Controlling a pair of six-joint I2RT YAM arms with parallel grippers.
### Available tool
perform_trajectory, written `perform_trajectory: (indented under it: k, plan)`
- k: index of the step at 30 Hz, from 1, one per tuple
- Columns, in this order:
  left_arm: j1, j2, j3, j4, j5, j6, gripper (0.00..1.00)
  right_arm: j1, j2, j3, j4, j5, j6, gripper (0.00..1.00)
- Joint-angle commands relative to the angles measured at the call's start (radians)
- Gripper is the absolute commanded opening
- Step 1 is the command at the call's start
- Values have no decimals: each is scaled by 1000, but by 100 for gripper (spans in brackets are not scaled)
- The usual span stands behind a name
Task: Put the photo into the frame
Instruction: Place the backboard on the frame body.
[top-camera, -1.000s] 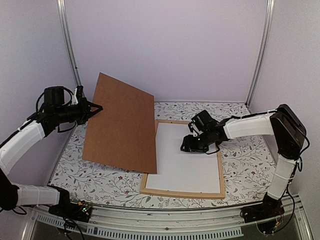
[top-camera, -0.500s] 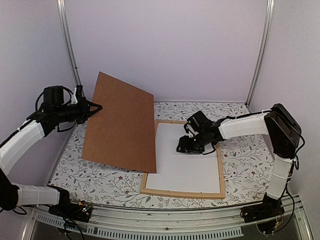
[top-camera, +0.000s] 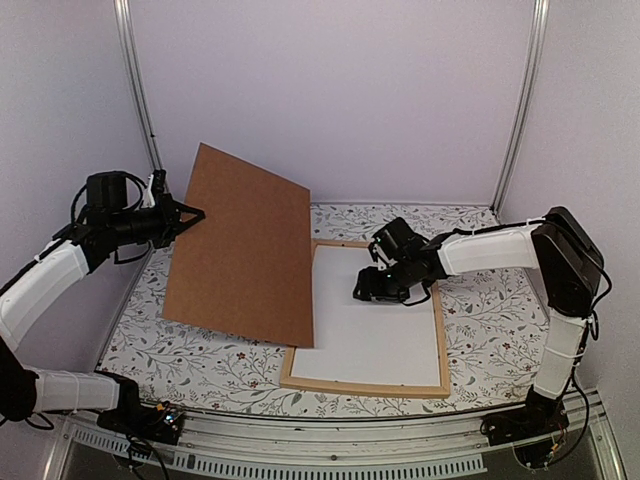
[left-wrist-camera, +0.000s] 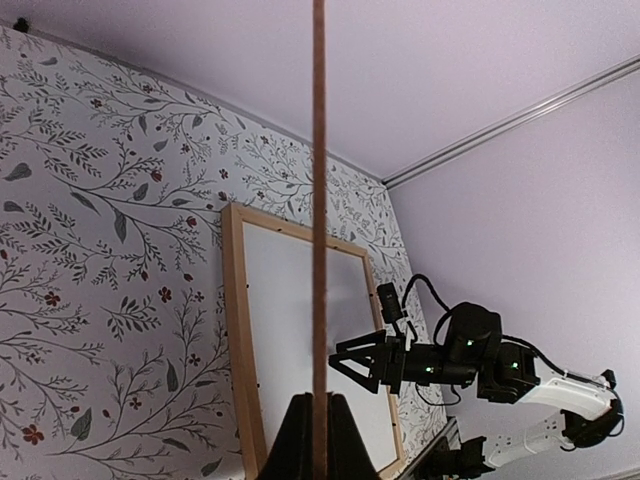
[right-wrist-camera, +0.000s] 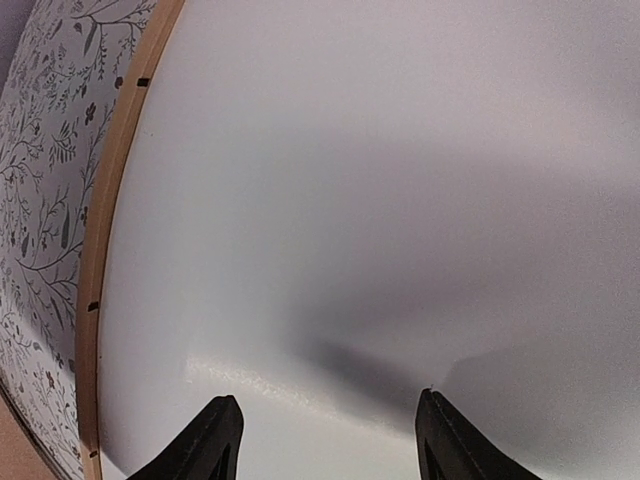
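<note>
Right hand (top-camera: 366, 290) nudged slightly left across the photo (top-camera: 372, 335), which already lies white back up inside the frame (top-camera: 365, 386).
Fingers parted partway, gripping nothing, low over the sheet; cannot tell whether touching. Left hand (top-camera: 195, 213) unmoved, clamped on the edge of the backing board (top-camera: 245, 250), tilted up off the table (top-camera: 490, 310) beside the frame. Probably seating the photo flat, with the board to follow.

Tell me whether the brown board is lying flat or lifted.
Lifted: the brown board stands tilted, its edge pinched in the shut left hand.
</note>
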Motion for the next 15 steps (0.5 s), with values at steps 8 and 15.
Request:
perform_trajectory:
  k: [8, 15]
  plan:
    - [8, -34, 49, 67, 29, -3, 0, 2, 40, 19, -7, 13, -12, 63]
    - [8, -40, 51, 56, 18, 5, 0, -11, 40, 6, -17, 24, 1, 63]
